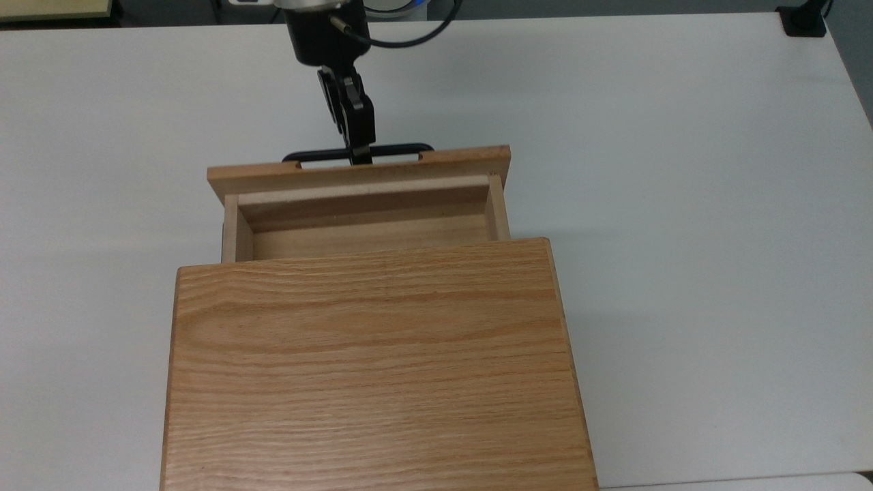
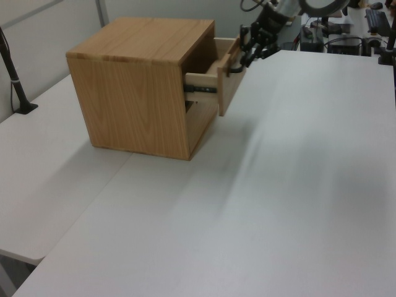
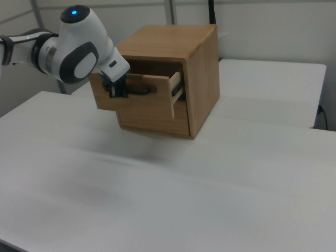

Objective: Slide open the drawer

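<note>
The drawer (image 1: 359, 204) is a light oak tray that sticks out of the top slot of the oak cabinet (image 1: 375, 368), with its inside bare. Its wider front panel (image 1: 359, 172) carries a thin black bar handle (image 1: 395, 148). My gripper (image 1: 360, 155) comes in from the top view's upper edge and is shut on the middle of that handle. The left view has the drawer (image 2: 224, 77) pulled out toward the left view's right, with the gripper (image 2: 243, 57) at its front. In the right view the gripper (image 3: 118, 92) clamps the handle on the drawer front (image 3: 144, 102).
The cabinet stands on a white table (image 1: 682, 204). A second, closed drawer front (image 3: 157, 119) sits below the open one. A black clamp (image 1: 803, 20) is at the table's far corner, and a black post (image 2: 15, 86) stands at the left view's left.
</note>
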Robot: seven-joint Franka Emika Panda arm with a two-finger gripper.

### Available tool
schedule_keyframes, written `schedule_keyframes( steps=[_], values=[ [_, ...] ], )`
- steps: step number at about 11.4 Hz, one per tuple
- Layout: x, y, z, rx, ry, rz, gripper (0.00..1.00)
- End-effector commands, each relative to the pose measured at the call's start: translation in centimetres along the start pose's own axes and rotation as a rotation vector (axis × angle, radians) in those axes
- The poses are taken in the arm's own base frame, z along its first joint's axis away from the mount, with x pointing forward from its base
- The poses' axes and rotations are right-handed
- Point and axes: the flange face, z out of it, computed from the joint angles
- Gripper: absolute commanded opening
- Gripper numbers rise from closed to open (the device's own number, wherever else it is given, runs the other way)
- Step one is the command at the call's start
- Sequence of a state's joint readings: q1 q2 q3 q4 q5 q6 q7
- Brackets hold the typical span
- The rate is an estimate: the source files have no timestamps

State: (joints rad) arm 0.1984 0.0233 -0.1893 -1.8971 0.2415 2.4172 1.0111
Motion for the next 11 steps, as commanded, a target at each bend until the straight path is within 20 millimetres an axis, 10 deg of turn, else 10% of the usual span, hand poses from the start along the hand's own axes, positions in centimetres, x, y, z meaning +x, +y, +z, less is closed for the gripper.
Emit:
schedule_keyframes(
  steps=[1,8,9,10,11],
  values=[
    [-1.2,3.6,-3.2,-0.024,-0.098,-0.064,0.02],
    [-1.0,8.5,-7.6,-0.149,-0.247,-0.114,0.04],
    [-1.0,8.6,-7.5,-0.161,-0.256,-0.113,0.20],
    [-1.2,8.7,-7.2,-0.176,-0.267,-0.115,0.83],
    [-1.3,8.8,-7.2,-0.189,-0.280,-0.125,0.93]
  ],
)
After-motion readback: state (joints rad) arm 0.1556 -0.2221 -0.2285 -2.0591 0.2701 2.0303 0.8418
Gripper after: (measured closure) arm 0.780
